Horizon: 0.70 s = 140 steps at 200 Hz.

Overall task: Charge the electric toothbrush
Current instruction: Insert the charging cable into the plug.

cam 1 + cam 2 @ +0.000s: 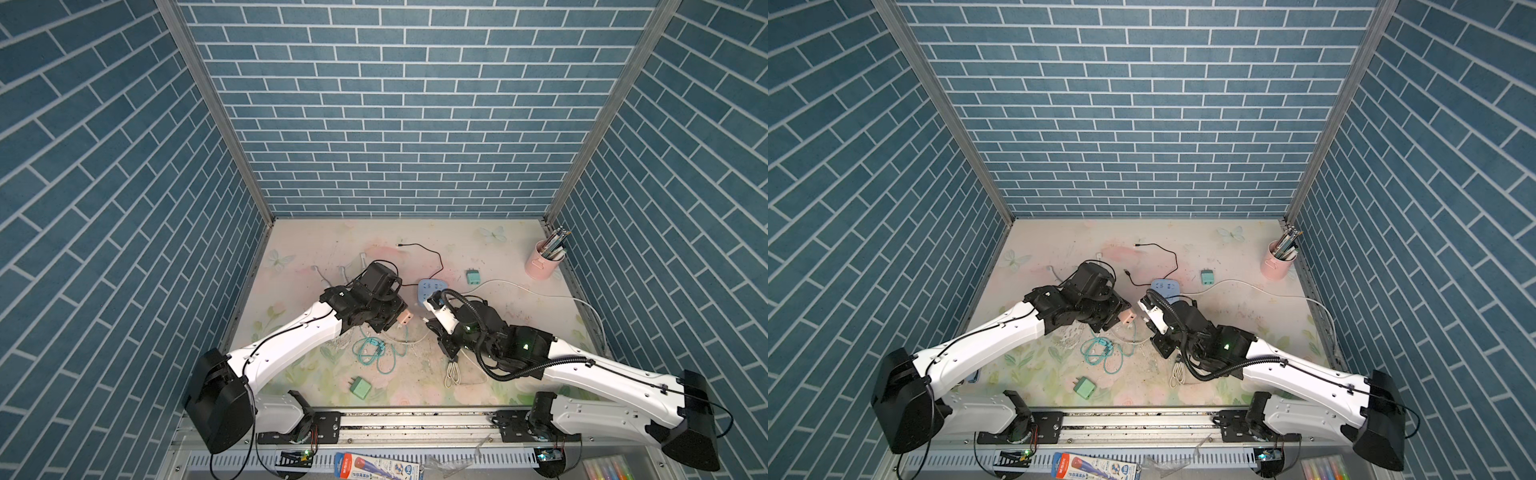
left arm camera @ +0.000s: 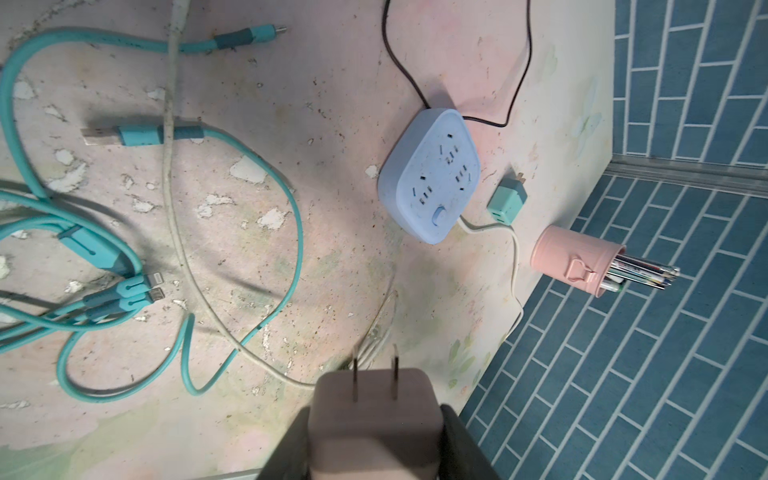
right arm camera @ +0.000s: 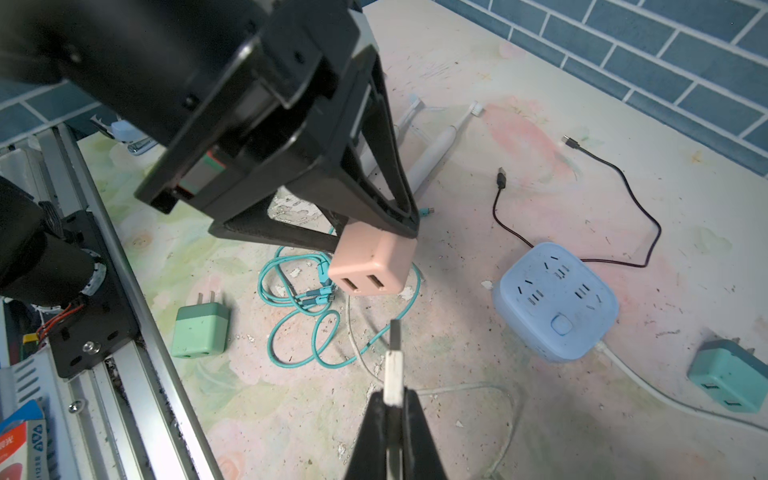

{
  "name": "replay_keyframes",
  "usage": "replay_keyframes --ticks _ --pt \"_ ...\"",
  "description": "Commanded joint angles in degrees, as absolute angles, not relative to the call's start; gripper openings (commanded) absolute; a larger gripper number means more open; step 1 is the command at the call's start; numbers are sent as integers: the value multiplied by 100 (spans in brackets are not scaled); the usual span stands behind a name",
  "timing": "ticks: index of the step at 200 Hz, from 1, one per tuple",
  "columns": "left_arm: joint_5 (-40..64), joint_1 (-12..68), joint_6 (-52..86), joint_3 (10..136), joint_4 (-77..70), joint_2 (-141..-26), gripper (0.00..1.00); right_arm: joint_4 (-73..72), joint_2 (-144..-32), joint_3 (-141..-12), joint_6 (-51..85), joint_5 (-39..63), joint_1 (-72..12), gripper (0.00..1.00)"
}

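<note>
Two grips: left end effector (image 3: pixel 370 235) grasping pink adapter (image 3: pixel 374 266), right end effector (image 3: pixel 392 405) clenched on white USB plug (image 3: pixel 393 365); electric toothbrush (image 3: pixel 436 149) lies on tabletop (image 3: pixel 540 124) beyond both

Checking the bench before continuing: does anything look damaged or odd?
Yes. The floral table cover is flaking, with white patches and dark specks around the teal cable, which lies tangled. The white cable crossing it looks grimy.

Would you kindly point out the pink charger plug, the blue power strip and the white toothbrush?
pink charger plug (image 3: pixel 374 255): right wrist view, middle of its body.
blue power strip (image 3: pixel 555 291): right wrist view, middle of its top face.
white toothbrush (image 3: pixel 436 150): right wrist view, its handle.
</note>
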State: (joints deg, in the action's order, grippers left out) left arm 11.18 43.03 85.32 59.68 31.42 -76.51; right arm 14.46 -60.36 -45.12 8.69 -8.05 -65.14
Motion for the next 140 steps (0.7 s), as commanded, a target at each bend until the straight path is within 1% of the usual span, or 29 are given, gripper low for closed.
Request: replay_keyframes --ticks 1,64,140 --pt "1340 4254 8571 5893 3167 -7711 0 993 -6183 -4463 574 -1075 -6630 0" --pt "1587 4252 8884 5740 2958 -7809 0 868 -6789 -4580 525 -1738 -6884 0" --pt "1713 4250 8930 5704 2870 -7883 0 962 -7067 -4641 389 -2112 -7011 0"
